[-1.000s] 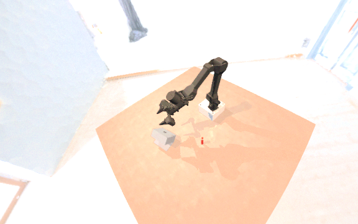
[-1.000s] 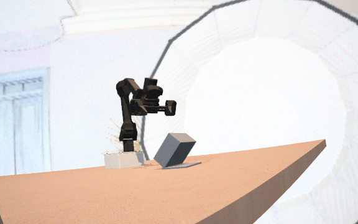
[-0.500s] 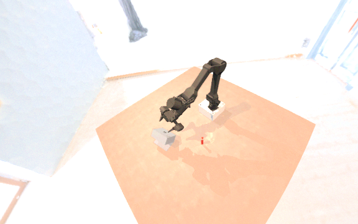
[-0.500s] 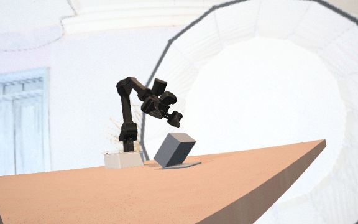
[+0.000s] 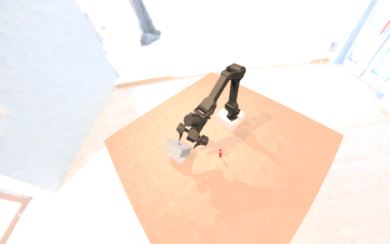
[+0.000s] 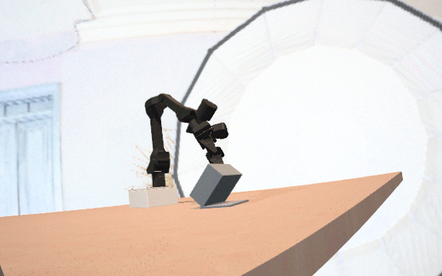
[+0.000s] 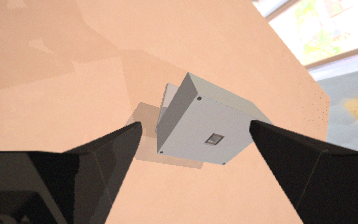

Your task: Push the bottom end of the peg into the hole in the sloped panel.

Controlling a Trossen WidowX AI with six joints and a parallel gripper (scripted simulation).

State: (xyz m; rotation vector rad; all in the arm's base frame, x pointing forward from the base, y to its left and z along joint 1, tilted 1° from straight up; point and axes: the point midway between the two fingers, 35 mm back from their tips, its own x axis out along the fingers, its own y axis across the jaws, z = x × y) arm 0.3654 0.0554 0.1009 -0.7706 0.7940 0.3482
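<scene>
The red peg (image 5: 220, 154) stands upright on the table in the top view, to the right of the sloped block. It does not show in the exterior view or the wrist view. The grey sloped block (image 5: 183, 151) (image 6: 215, 185) (image 7: 185, 122) has one four-sided hole (image 5: 179, 144) (image 7: 214, 139) in its face; nothing stands in it. My gripper (image 5: 187, 144) (image 7: 194, 125) is open and empty, close above the block. In the wrist view its fingers stand left and right of the face. In the exterior view the fingertips are partly hidden behind the block's top.
The block rests on a thin grey base plate (image 5: 181, 160) (image 6: 232, 204). The arm's white base (image 5: 229, 123) (image 6: 153, 198) stands behind the peg and block as seen in the top view. The wooden table (image 5: 249, 210) (image 6: 110, 238) bears everything; the arm casts shadows across it.
</scene>
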